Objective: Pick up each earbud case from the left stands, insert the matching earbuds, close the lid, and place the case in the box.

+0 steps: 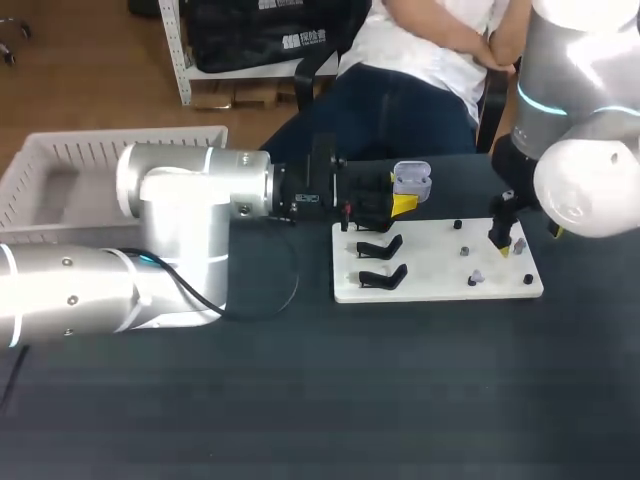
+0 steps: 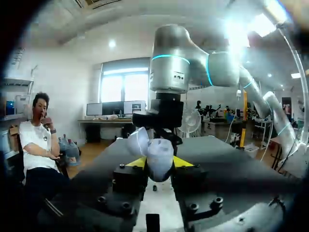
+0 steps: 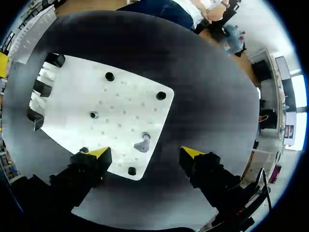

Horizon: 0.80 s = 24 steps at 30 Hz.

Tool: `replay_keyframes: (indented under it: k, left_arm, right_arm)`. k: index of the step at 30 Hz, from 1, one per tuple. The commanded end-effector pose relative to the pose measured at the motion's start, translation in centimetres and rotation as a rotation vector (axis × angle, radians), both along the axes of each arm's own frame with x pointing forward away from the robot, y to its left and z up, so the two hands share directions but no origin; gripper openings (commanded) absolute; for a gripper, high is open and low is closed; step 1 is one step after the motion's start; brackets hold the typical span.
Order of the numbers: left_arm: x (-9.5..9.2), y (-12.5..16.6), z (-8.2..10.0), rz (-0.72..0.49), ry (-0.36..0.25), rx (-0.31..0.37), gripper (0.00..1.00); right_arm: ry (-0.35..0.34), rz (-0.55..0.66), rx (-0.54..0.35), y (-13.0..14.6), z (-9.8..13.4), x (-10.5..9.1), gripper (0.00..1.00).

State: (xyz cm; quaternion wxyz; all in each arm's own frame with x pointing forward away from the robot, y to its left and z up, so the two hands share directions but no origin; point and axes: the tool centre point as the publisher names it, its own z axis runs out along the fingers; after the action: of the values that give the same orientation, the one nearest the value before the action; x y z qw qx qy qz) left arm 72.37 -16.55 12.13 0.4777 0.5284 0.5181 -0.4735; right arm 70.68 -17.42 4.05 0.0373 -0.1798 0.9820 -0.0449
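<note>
Grips the earbud case (image 1: 412,182) in the left tool (image 1: 398,203), just above the middle of the head frame: pale, glossy, rounded plastic, lid swung open, one yellow tip pressed on each side. Hangs beside the upper left corner of a flat white board (image 1: 435,262). In the left wrist view, fills the gap between the tips, with the grey column of the right arm (image 2: 169,72) straight ahead.

Spreads the right tool (image 3: 145,152) wide, tips apart and clamped on nothing, low over the board's right end in the head frame. Frames one small grey earbud (image 3: 142,144), smooth and rounded with a short stem, lying on the board between those tips and touching neither.

Carries three black hooked stands (image 3: 41,87) along the board edge farthest from the right tool; only two show free in the head frame, below the left tool. Also bears three black round pegs (image 3: 109,76) in plain sight, a fourth half hidden by a finger, and one grey metal stud (image 3: 94,115).

Rests on a dark, matte bench (image 1: 400,400), open and bare across the lower half of the head frame. Fills the left half with the bulky silver left arm (image 1: 180,215). Keeps one white slatted plastic box (image 1: 100,148) at the upper left, behind that arm, well apart from the board.
</note>
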Motion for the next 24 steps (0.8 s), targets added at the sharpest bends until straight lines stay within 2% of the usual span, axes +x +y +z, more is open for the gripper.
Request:
replay_keyframes:
  k: [1,2,3,4,6,8,24]
  left_arm:
    - [0.00,-0.06,-0.10,0.003,-0.003,-0.004,0.00]
    - [0.00,-0.06,-0.10,0.003,-0.003,-0.004,0.00]
    - [0.00,-0.06,-0.10,0.003,-0.003,-0.004,0.00]
    - [0.00,-0.06,-0.10,0.003,-0.003,-0.004,0.00]
    - [0.00,-0.06,-0.10,0.003,-0.003,-0.004,0.00]
    - [0.00,-0.06,-0.10,0.003,-0.003,-0.004,0.00]
    - [0.00,-0.06,-0.10,0.003,-0.003,-0.004,0.00]
  right_arm:
    - [-0.007,-0.001,-0.010,0.34,-0.25,-0.38,0.77]
    - [-0.010,-0.001,-0.010,0.39,-0.28,-0.42,0.66]
    - [-0.012,0.000,-0.014,0.44,-0.31,-0.46,0.62]
    - [-0.013,0.000,-0.015,0.47,-0.37,-0.49,0.59]
    - [-0.012,-0.001,-0.016,0.51,-0.52,-0.53,0.59]
    - [-0.014,-0.003,-0.018,0.54,-0.59,-0.53,0.50]
    - [-0.012,-0.023,-0.016,0.42,-1.05,0.09,0.44]
